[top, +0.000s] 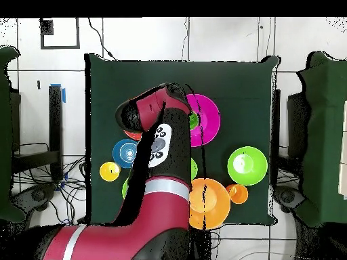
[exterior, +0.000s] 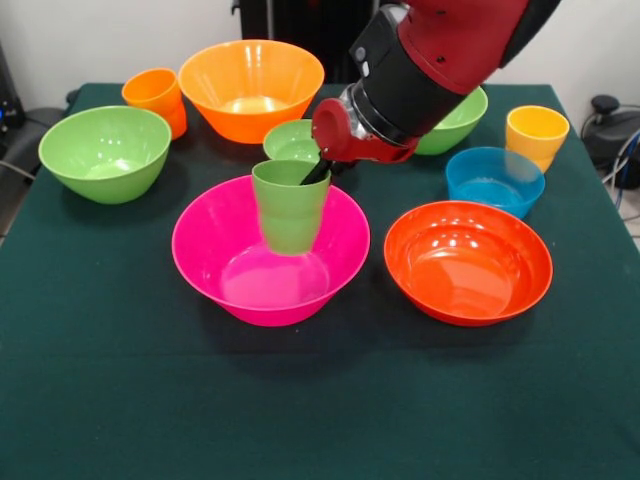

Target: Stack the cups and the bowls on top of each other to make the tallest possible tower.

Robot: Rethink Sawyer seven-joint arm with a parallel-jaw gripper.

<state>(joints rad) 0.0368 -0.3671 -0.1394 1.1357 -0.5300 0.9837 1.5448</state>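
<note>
My gripper [exterior: 318, 172] is shut on the rim of the green cup [exterior: 290, 206], with one black finger reaching inside it. The cup stays upright, low inside the large pink bowl [exterior: 205, 255], and I cannot tell whether its base touches the bowl. In the overhead view the arm covers the gripper, leaving part of the pink bowl [top: 209, 116], a sliver of the green cup [top: 194, 122] and several other bowls and cups showing. The other cups are an orange cup [exterior: 157, 98] at the back left and a yellow cup [exterior: 536, 134] at the back right.
Around the pink bowl stand a red-orange bowl [exterior: 467, 262], a blue bowl [exterior: 494, 180], a small green bowl [exterior: 290, 142], an orange bowl [exterior: 250, 88] and a light green bowl [exterior: 105, 152]. A further light green bowl [exterior: 460, 118] sits partly behind the arm.
</note>
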